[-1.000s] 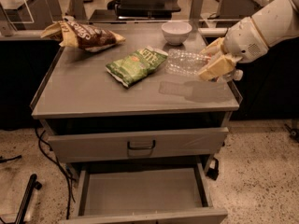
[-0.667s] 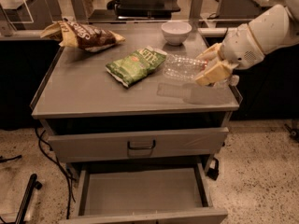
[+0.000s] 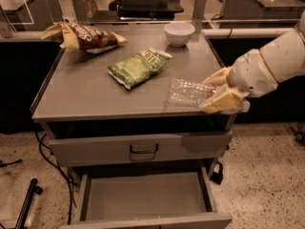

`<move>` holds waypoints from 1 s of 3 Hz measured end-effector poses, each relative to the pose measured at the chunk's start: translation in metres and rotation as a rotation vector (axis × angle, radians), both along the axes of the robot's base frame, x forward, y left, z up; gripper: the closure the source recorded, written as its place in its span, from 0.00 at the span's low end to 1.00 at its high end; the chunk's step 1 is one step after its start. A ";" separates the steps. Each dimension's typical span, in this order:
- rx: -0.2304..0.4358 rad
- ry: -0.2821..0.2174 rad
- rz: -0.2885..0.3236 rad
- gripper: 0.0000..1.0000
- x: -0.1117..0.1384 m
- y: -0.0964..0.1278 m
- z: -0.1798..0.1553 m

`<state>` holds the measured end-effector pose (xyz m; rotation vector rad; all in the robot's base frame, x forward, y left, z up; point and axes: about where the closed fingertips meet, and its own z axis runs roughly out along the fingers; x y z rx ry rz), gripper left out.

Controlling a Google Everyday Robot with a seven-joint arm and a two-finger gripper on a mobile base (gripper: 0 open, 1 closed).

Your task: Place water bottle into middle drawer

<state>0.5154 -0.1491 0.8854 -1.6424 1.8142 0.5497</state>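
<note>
My gripper (image 3: 218, 88) is at the front right of the cabinet top, shut on the water bottle (image 3: 188, 92). The clear crinkled bottle lies sideways between the tan fingers (image 3: 223, 101) and sticks out to the left, just above the top's front edge. The middle drawer (image 3: 143, 197) is pulled open at the bottom of the cabinet, below and to the left of the bottle. Its grey floor is bare.
On the cabinet top (image 3: 81, 89) lie a green chip bag (image 3: 138, 68), a brown chip bag (image 3: 86, 36) at the back left and a white bowl (image 3: 179, 33) at the back. A shut drawer with a black handle (image 3: 144, 150) sits above the open one. Cables hang at the left.
My gripper has carried the bottle from the middle right of the cabinet top toward its front edge. The bags, the bowl and the drawers have not moved.
</note>
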 end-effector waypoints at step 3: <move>0.004 0.057 0.011 1.00 -0.084 -0.007 -0.019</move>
